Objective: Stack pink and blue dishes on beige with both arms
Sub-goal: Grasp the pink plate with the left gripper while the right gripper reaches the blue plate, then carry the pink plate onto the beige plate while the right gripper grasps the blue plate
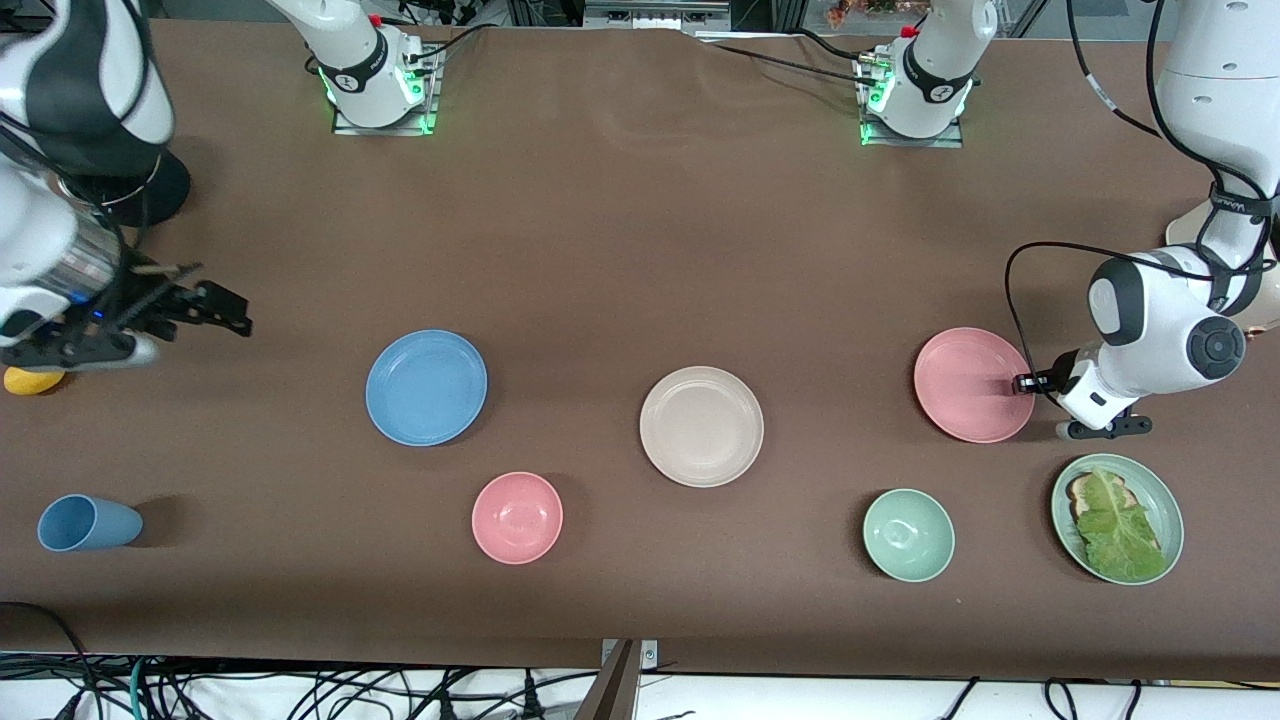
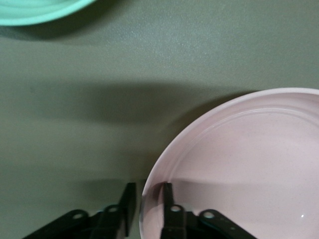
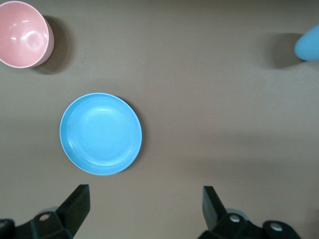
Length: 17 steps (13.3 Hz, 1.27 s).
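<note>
Across the brown cloth-covered counter (image 1: 620,250), listed from the right arm's end to the left arm's end:

1. Right gripper (image 1: 205,305), black, two-finger, on a glossy white arm; raised over bare counter at the right arm's end, jaws wide apart and empty, as its wrist view shows (image 3: 144,204).
2. Small yellow rounded object (image 1: 32,380), partly hidden under that gripper's wrist.
3. Blue plastic cup (image 1: 88,523), lying on its side, nearer the front camera.
4. Flat round matte blue plate (image 1: 426,387), low rim, faint concentric rings inside; lies flat and alone on the counter, well apart from the right gripper.
5. Small deep pink bowl (image 1: 517,517), upright, nearer the camera than the blue plate.
6. Flat round matte beige plate (image 1: 701,426), low rim, bare, at mid-counter between the blue and pink plates.
7. Small pale green bowl (image 1: 908,534), upright.
8. Flat round matte pink plate (image 1: 973,384), low rim, resting on the counter toward the left arm's end.
9. Left gripper (image 1: 1022,384), black, at the pink plate's edge; in its wrist view (image 2: 145,204) one finger sits outside the rim and one inside, jaws straddling the rim closely; whether they pinch it cannot be told.
10. Pale green plate (image 1: 1160,490) carrying a lettuce leaf (image 1: 1120,530) on bread, nearer the camera than the left gripper.

Along the counter's near edge hang dark cables (image 1: 300,690).
</note>
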### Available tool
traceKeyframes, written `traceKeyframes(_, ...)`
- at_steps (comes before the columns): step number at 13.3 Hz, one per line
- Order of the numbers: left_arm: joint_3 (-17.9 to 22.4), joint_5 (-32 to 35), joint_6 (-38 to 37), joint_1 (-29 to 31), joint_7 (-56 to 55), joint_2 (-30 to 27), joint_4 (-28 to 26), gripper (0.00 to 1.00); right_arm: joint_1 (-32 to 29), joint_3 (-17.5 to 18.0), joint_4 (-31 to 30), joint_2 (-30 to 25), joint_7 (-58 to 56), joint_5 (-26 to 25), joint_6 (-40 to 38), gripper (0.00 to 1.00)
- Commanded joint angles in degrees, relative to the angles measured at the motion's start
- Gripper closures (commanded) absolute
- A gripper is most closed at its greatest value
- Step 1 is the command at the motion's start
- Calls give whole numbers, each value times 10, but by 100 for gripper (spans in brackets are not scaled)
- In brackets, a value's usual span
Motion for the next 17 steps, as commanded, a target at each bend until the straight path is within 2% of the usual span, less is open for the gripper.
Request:
traceKeyframes(1,2,1,0,-8,-7,-11,-3,100,28,-2,44,71,24,3,22,0)
traceKeyframes(4,1,0,-57,-22,-10,-15,28,100,55,-2,99,148,68,-17,23,1)
traceKeyframes(6,1,-2,-110,-34,-14,-27,53,100,65,-2,118,185,76,-17,29,1)
traceKeyframes(8,-19,-1,-168,-35,-36,-37,85,100,65,-1,120,207,72,-15,55,1)
traceKeyframes(12,-67,-7,-233,-34,-107,-45,124,100,64,-1,117,229,69,-13,74,1)
traceKeyframes(15,-99,-43,-239,-34,-155,-54,132,100,65,-1,116,235,68,-12,71,1)
traceKeyframes(17,-135,-49,-239,-36,-222,-56,142,100,62,-1,113,247,69,-10,76,1)
